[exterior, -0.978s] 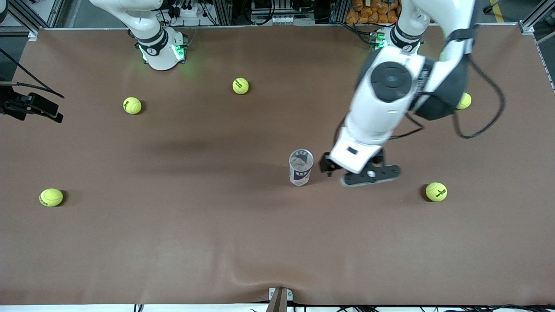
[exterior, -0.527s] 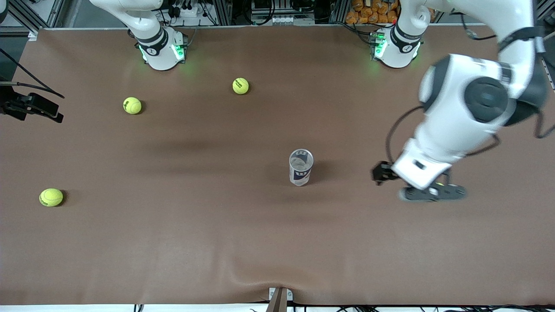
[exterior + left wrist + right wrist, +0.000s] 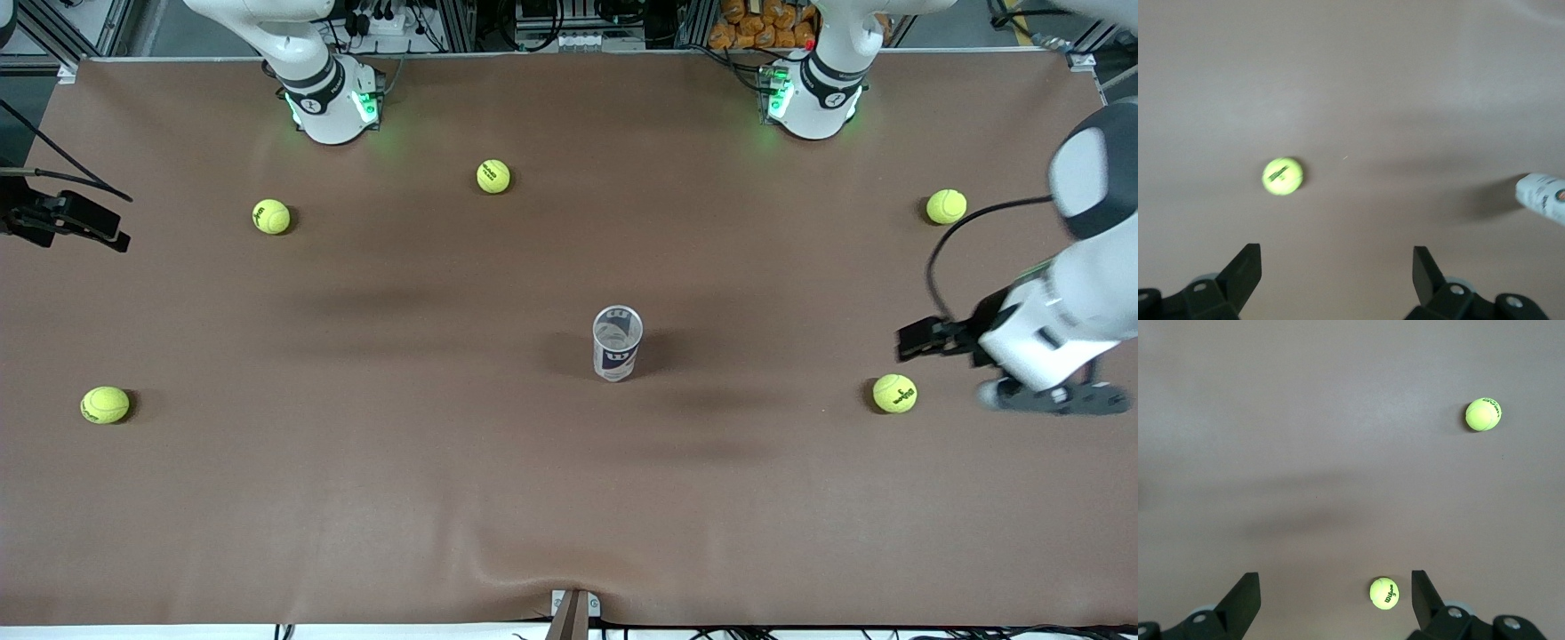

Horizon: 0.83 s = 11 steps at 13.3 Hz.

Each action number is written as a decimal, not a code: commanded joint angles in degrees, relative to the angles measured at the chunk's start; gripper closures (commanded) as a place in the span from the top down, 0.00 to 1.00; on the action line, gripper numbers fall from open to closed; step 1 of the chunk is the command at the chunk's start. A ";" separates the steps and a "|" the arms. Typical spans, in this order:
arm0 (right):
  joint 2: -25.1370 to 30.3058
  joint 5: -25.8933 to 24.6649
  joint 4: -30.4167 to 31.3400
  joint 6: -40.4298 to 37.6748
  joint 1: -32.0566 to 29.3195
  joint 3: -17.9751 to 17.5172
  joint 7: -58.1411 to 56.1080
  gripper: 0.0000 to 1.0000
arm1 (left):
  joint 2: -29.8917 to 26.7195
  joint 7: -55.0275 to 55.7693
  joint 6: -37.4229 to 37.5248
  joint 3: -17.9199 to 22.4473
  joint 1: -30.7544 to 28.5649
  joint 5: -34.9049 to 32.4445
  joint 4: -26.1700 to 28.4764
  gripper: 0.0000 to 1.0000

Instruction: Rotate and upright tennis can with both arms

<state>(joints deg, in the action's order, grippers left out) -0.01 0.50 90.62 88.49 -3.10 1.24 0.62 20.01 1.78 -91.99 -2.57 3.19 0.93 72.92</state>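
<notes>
Our left arm bent low at three o'clock of the table, left gripper (image 3: 1337,270) hanging above it with fingers (image 3: 1245,267) spread wide, right gripper (image 3: 1335,593) likewise agape, raised over the table, our right arm waiting

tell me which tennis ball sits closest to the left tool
The tennis ball at the left arm's end, just beside the left tool; the other four lie much farther off.
</notes>
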 commanded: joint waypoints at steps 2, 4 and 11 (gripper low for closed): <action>-0.52 0.46 -1.24 -0.95 0.55 0.25 0.79 1.00 | -5.59 -2.13 3.57 0.01 -1.52 -1.90 1.96 1.00; -0.52 0.46 -1.24 -0.86 0.55 0.25 0.79 1.00 | -7.79 -3.10 4.79 0.98 -1.61 -1.81 3.10 1.00; -0.52 0.46 -1.24 -0.86 0.56 0.25 0.87 1.00 | -11.65 -6.78 0.00 4.32 -1.87 -1.90 8.72 1.00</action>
<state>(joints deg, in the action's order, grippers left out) -0.02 0.50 90.61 88.49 -3.10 1.23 0.62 10.88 -3.67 -88.09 1.87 1.22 0.33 77.56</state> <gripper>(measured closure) 0.000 0.000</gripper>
